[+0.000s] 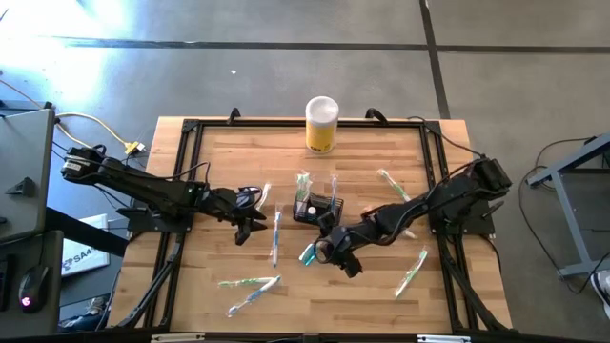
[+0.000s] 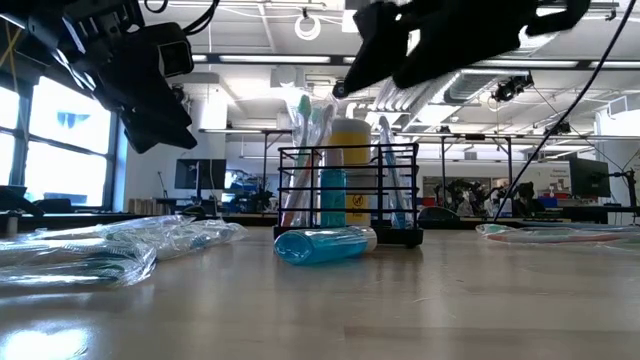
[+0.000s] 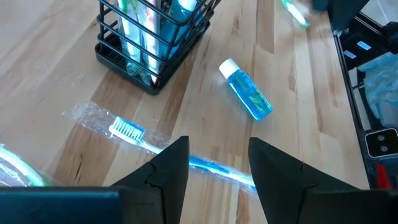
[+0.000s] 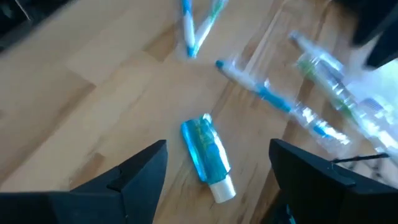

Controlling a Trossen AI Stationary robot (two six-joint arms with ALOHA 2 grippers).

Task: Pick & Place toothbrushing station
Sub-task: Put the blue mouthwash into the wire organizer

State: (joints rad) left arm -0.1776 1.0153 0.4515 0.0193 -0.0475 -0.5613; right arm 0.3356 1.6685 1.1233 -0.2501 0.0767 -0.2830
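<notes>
The toothbrushing station, a black wire-mesh caddy [image 1: 315, 208], stands on its base at mid-table with toothbrushes and a blue tube upright in it; it also shows in the low view [image 2: 348, 195] and the left wrist view [image 3: 152, 43]. A small blue bottle with a white cap [image 1: 308, 253] lies on its side just near of the caddy. My right gripper [image 1: 335, 255] is open above the table, the bottle [image 4: 208, 155] showing between its fingers. My left gripper [image 1: 252, 225] is open left of the caddy, above a wrapped blue toothbrush [image 3: 186, 158]. Neither touches anything.
A yellow cylinder with a white lid [image 1: 322, 124] stands at the far edge. Several wrapped toothbrushes lie loose on the table: near left [image 1: 248, 284], right [image 1: 412, 272] and far right [image 1: 393, 186]. A black frame [image 1: 186, 171] borders the wooden top.
</notes>
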